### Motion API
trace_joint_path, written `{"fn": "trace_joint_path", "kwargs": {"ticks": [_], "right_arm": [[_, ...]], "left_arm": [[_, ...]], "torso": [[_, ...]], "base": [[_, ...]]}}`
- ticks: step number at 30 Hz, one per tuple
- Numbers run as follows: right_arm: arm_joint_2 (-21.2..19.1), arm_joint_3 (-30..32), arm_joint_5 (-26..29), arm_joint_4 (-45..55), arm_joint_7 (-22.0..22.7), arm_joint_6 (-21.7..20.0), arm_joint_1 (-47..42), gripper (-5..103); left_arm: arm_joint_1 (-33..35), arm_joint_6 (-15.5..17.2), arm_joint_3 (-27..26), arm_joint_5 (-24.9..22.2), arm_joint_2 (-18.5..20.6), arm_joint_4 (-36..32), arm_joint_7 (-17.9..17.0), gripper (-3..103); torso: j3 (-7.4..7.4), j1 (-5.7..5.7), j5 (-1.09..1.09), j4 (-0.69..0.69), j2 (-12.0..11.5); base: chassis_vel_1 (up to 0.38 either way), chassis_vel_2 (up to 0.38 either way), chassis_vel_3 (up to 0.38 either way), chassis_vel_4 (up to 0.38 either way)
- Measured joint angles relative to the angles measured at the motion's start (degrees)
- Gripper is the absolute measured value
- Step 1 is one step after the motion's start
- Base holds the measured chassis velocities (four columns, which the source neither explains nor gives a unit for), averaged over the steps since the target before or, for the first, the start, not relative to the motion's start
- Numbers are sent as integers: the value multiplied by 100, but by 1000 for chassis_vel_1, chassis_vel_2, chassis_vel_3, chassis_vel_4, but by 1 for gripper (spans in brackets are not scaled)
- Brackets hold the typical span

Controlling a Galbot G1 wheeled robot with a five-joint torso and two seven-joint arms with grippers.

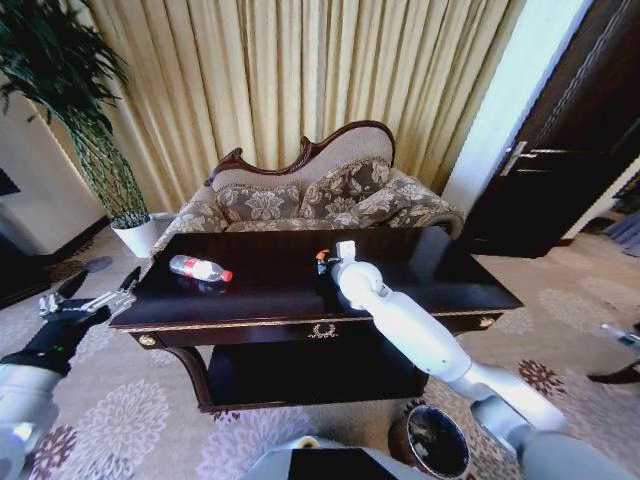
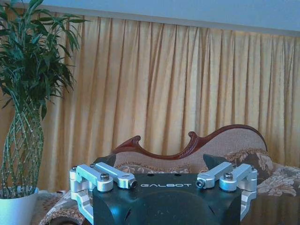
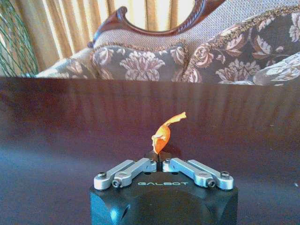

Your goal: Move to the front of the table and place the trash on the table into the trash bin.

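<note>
- The tabletop (image 1: 440, 270) is seen in front of the robot; the trash bin (image 1: 437, 441) stands on the floor near its front right corner.
- The bottle (image 1: 199, 268) lies near the left edge, light and slippery; its middle should be gripped.
- The right gripper (image 3: 159, 161), mid-tabletop, is clenched on the orange scrap (image 3: 164, 133), soft and weightless.
- The left gripper (image 1: 100, 290) is held released beyond the left edge.

White arms; black end effector (image 3: 159, 162) blocks (GALBOT lettering) carry screwed silver linkages.
</note>
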Motion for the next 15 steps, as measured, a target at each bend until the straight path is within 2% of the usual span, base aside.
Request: {"fn": "trace_joint_path", "kwargs": {"ticks": [4,5,6,7,9,14,15], "right_arm": [[-44,109,-238,90,-255,267,-88,1],[-153,278,-694,254,-669,566,-229,1],[-199,356,-858,328,-805,653,-282,1],[-362,654,-1239,611,-1127,863,-482,1],[-423,750,-1308,714,-1181,907,-546,1],[-987,1495,-1781,1296,-1345,1309,-1204,1],[-987,1495,-1781,1296,-1345,1309,-1204,1]], "left_arm": [[-6,-2,4,0,-2,0,2,100],[-15,-7,5,0,-1,0,2,100],[-17,-9,5,0,1,0,2,100],[-23,-16,6,0,7,9,5,100],[-24,-17,7,0,10,12,6,100],[-64,-54,80,1,41,43,22,100],[-64,-54,80,1,41,43,22,100]], "torso": [[0,0,0,1,0],[0,0,0,1,0],[0,0,0,0,0],[0,0,0,-2,0],[0,0,1,-2,0],[-1,0,0,-1,0],[-1,0,0,-1,0]], "base": [[0,0,0,0],[0,0,0,0],[0,0,0,0],[0,0,0,0],[0,0,0,0],[0,0,0,0],[0,0,0,0]]}}
